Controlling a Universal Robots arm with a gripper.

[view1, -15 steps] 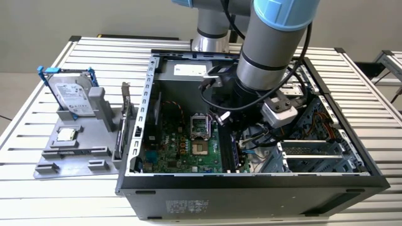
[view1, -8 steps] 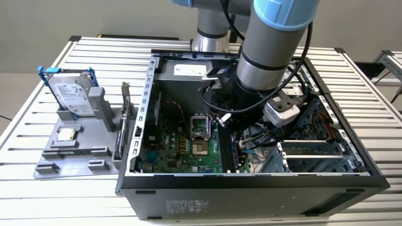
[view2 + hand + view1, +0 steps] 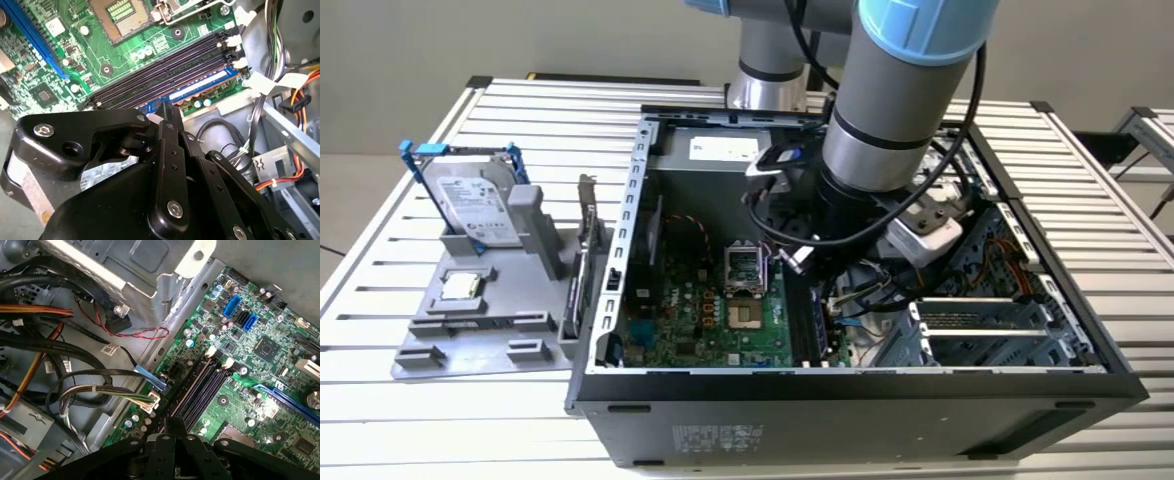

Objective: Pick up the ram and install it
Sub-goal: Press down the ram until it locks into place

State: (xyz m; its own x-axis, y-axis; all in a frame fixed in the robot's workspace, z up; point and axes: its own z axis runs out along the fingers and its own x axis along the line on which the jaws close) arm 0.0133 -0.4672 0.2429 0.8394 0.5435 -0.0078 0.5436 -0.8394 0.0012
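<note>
In the exterior view, a slatted metal table (image 3: 414, 300) carries an open computer case (image 3: 854, 400) with the arm reaching inside; a grey holder (image 3: 480, 340) sits at the exterior view's left. In the second wrist view, the ram (image 3: 200, 90) lies seated in the slot nearest the case wall, its long axis parallel to the empty slots (image 3: 165, 62). The gripper (image 3: 167, 112) hovers at its end; I cannot tell whether its fingers are apart. In the first wrist view, cables (image 3: 75, 385) crowd beside the green motherboard (image 3: 250, 365).
</note>
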